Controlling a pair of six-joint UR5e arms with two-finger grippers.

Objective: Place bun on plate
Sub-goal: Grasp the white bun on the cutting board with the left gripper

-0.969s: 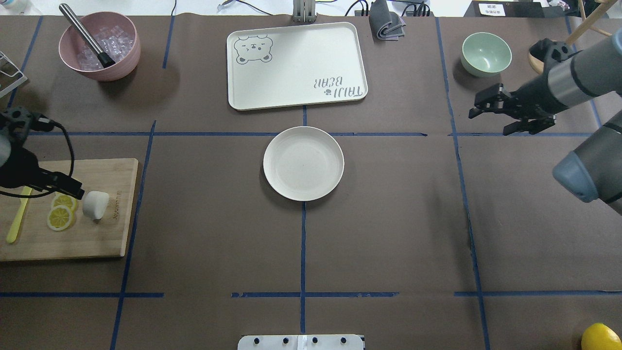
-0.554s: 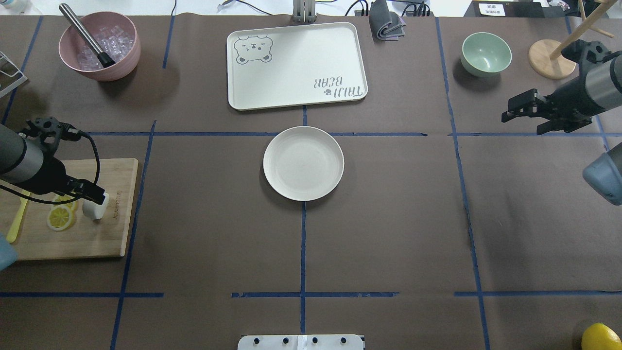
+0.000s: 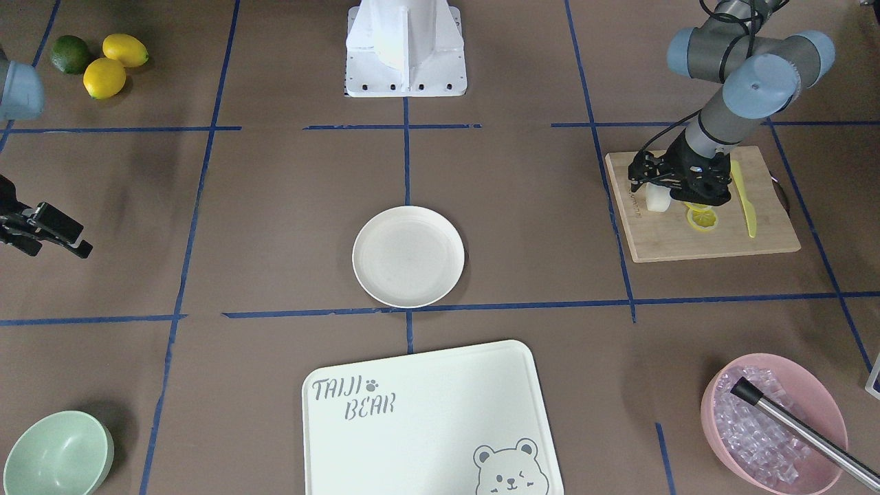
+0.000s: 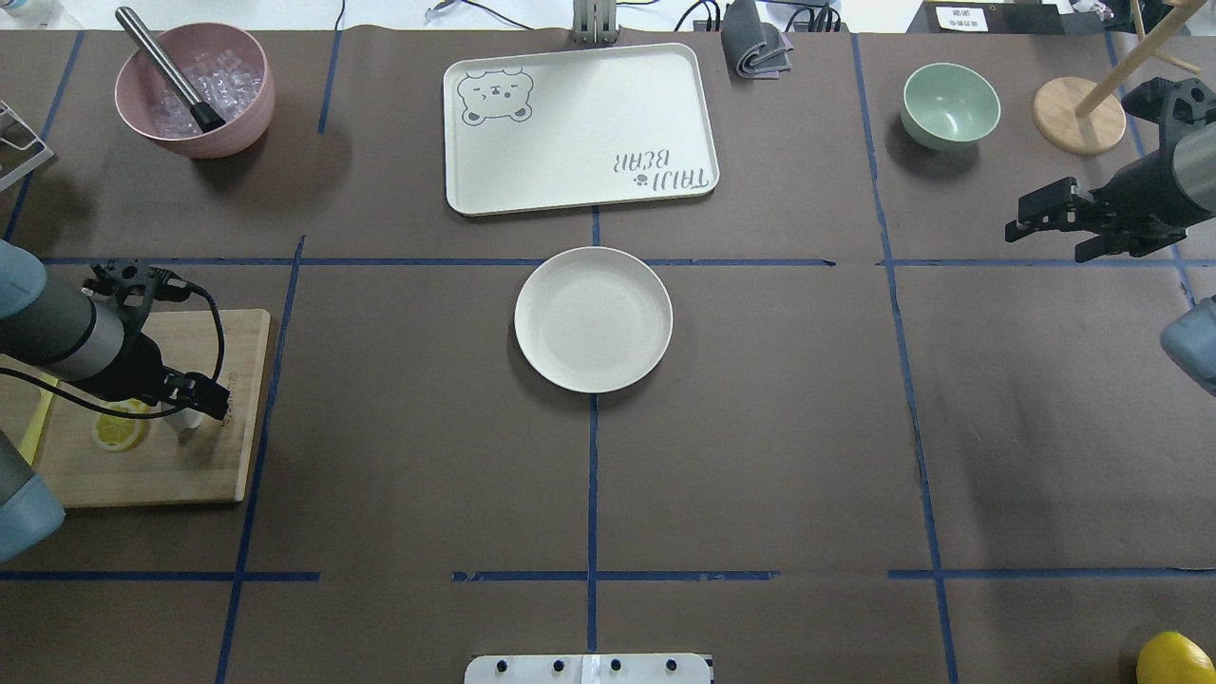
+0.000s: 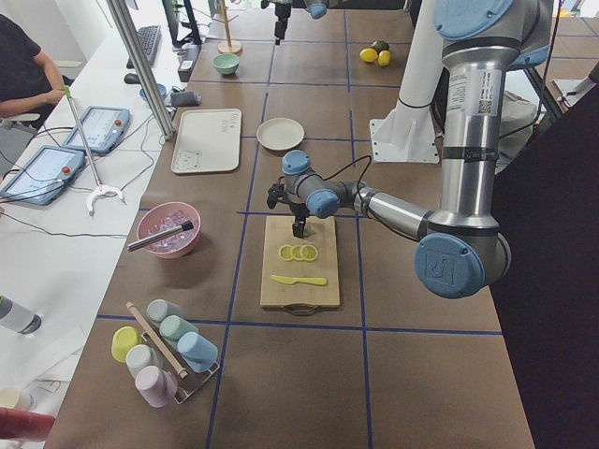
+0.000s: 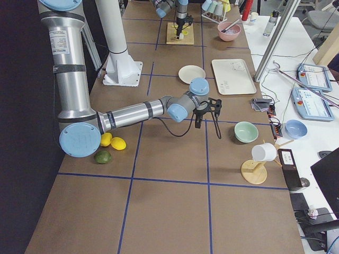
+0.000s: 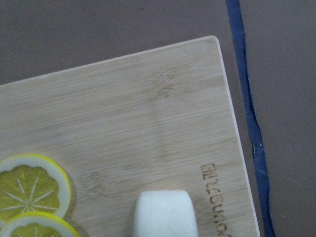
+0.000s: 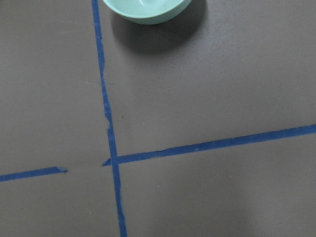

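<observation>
Left pincer (image 4: 198, 404) has slid from beside the bun (image 3: 656, 198) to right over it; I cannot tell whether it stands wide or grips. That bun sits on the wooden cutting board (image 4: 190, 465), just beside the lemon slices (image 3: 701, 218). Right pincer (image 4: 1047, 242), wide and empty, has drawn back outward, well apart from the plate (image 4: 594, 320) at the centre of the counter (image 4: 760, 456).

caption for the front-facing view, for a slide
Left pincer poised over the small white bun on the bamboo cutting board; round off-white plate sits empty mid-table.
</observation>
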